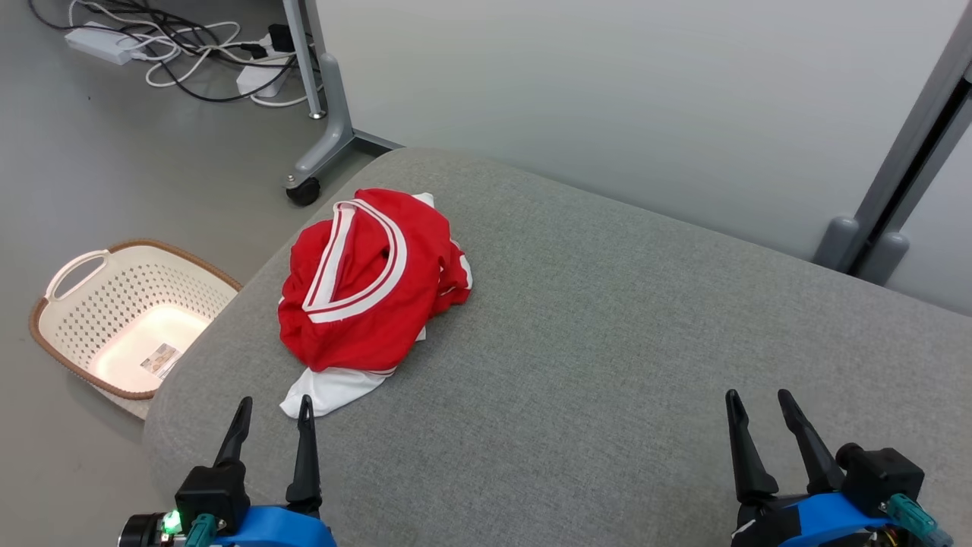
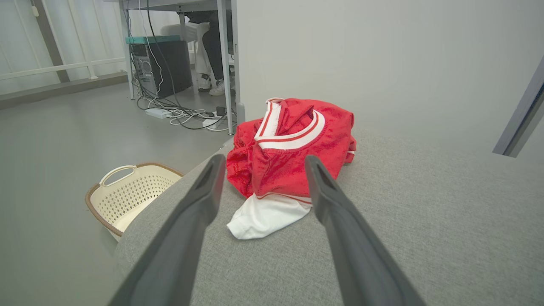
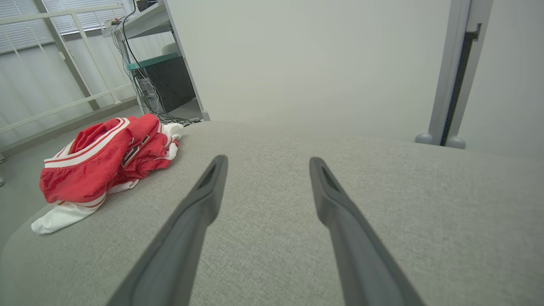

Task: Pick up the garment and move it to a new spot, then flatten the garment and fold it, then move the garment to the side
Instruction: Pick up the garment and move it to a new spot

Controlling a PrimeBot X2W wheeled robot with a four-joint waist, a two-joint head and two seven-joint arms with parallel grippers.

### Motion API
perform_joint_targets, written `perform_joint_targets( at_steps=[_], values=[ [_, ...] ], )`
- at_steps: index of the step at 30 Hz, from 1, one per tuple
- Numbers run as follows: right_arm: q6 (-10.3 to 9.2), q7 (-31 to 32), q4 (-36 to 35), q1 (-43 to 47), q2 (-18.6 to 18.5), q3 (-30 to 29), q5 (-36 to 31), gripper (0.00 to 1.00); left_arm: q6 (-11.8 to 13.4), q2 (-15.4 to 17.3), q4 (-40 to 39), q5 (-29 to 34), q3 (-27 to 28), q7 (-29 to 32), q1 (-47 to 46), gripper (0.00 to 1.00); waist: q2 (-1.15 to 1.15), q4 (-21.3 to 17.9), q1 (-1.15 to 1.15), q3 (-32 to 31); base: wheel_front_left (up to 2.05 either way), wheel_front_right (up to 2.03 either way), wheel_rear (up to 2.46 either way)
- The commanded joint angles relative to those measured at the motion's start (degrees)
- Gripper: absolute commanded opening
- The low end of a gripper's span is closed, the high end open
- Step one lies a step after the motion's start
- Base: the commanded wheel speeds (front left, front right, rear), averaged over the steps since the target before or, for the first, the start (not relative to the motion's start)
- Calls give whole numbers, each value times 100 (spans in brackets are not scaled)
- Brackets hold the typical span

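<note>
Grey cushion (image 1: 607,342) bears a crumpled garment (image 1: 364,289); left tool (image 1: 276,398) and right tool (image 1: 756,393) point forward, both parted.

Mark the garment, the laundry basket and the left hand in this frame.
garment (image 1: 357,334), head view, red cloth below the striped collar.
laundry basket (image 1: 171,282), head view, perforated inner wall.
left hand (image 1: 275,400), head view, midway between its open fingertips.

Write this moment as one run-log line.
phase: pre-grasp | garment: crumpled on grey cushion | left gripper: open, near garment | right gripper: open, empty
</note>
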Motion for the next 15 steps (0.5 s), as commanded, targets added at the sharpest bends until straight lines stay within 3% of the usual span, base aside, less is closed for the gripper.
perform_joint_targets(
  at_steps=[1, 15],
  values=[
    [2, -24, 14, -25, -32, 33, 22, 100, 32, 46, -34, -31, 25, 14, 31, 100, 0, 119, -1, 101, 0, 0, 0],
    [2, -28, 167, -296, -32, 224, -59, 100, 175, 64, -167, -130, 92, -61, 172, 100, 0, 176, -1, 196, 0, 0, 0]
  ],
)
